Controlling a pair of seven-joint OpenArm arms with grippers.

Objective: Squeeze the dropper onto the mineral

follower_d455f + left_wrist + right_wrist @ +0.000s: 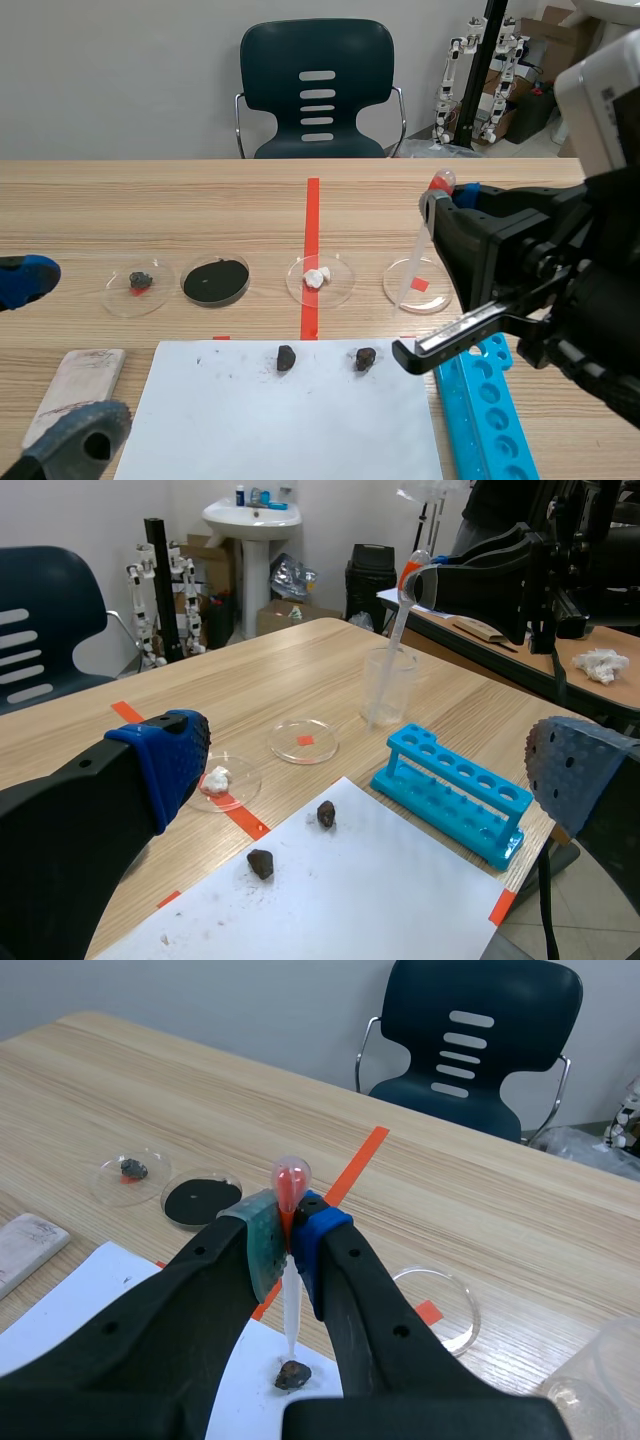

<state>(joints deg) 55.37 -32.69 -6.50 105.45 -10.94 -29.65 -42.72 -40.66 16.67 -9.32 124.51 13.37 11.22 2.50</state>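
Note:
Two dark mineral lumps (286, 357) (365, 358) lie on a white sheet (290, 420). My right gripper (289, 1250) is shut on a clear dropper (291, 1300) just below its reddish bulb (290, 1175), and holds it upright above the table. In the right wrist view the dropper's tip only seems to meet one mineral lump (292, 1374); it is still well above it and off to its side. In the scene view the right gripper (437, 205) and the dropper (422, 245) stand raised at the right. My left gripper (50, 360) is open and raised at the table's near left, holding nothing.
Several petri dishes sit in a row: one with a dark chip (138, 285), a black one (216, 281), one with a white lump (320, 278), an empty one (418, 285). A blue tube rack (488, 400), a beaker (386, 685), a white tile (72, 390).

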